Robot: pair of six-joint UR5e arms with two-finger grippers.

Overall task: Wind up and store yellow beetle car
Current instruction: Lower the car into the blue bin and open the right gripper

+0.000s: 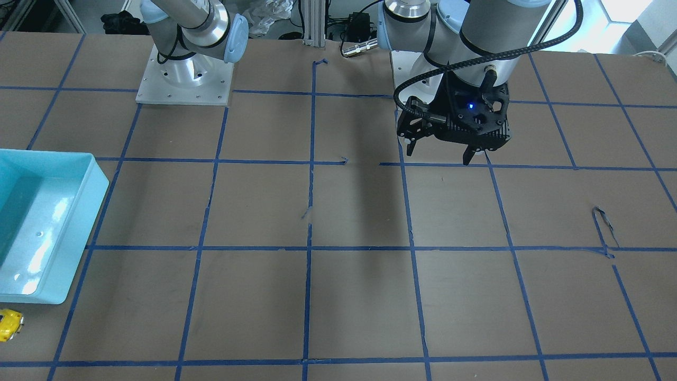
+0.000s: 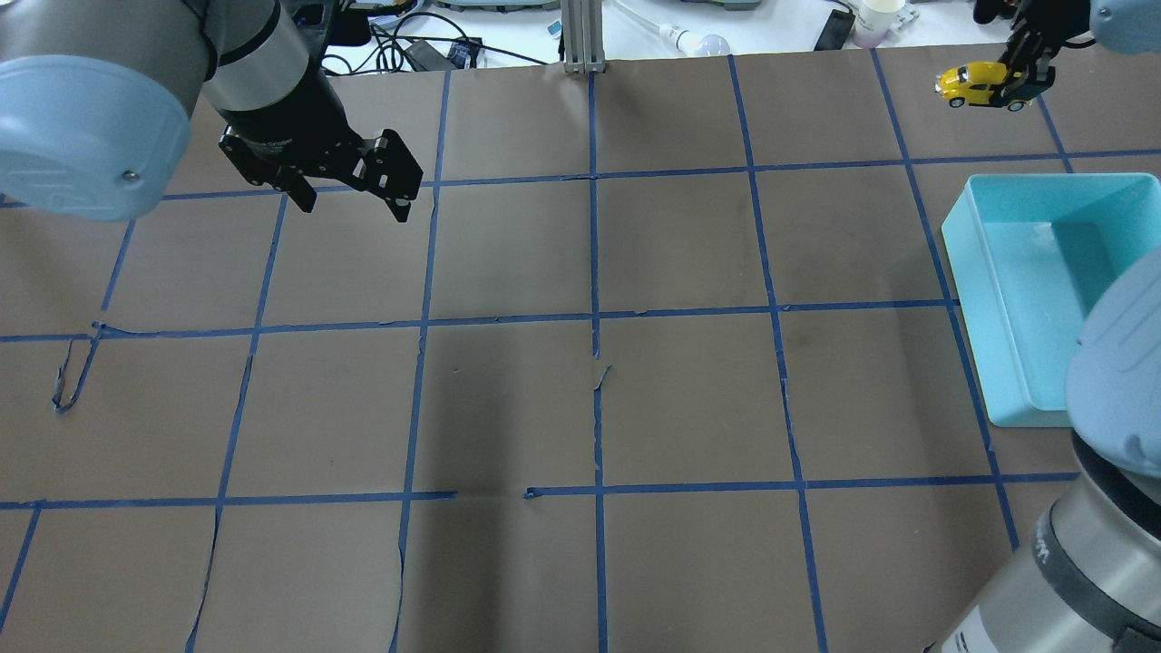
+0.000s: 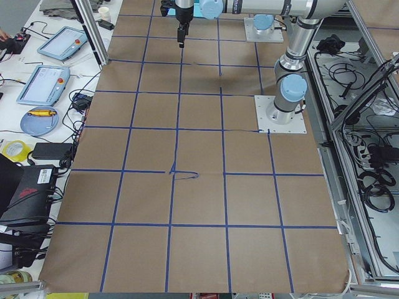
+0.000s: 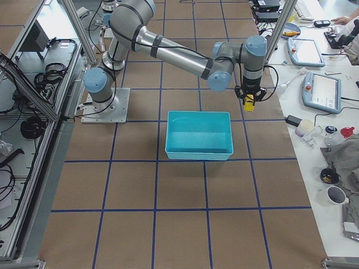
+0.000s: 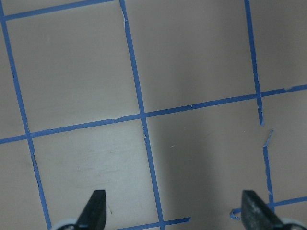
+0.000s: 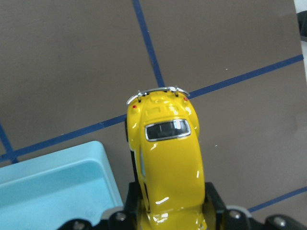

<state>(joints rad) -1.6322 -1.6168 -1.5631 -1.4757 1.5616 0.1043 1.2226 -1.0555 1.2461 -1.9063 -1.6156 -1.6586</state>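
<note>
The yellow beetle car [image 6: 165,158] sits between the fingers [image 6: 215,199] of my right gripper [image 2: 1023,83], which is shut on it. It hangs above the table past the far corner of the light-blue bin [image 2: 969,299]. The car also shows in the overhead view [image 2: 978,83], at the front-facing view's left edge [image 1: 9,324], and in the exterior right view [image 4: 248,102]. My left gripper [image 2: 354,201] is open and empty and hovers over bare table on the other side. It also shows in the front-facing view [image 1: 438,153] and its own wrist view [image 5: 173,211].
The empty bin [image 1: 79,211] stands on the robot's right side and shows in the right wrist view [image 6: 53,187]. Brown paper with a blue tape grid [image 2: 594,317] covers the table. Cables, a cup and tablets lie beyond the far edge.
</note>
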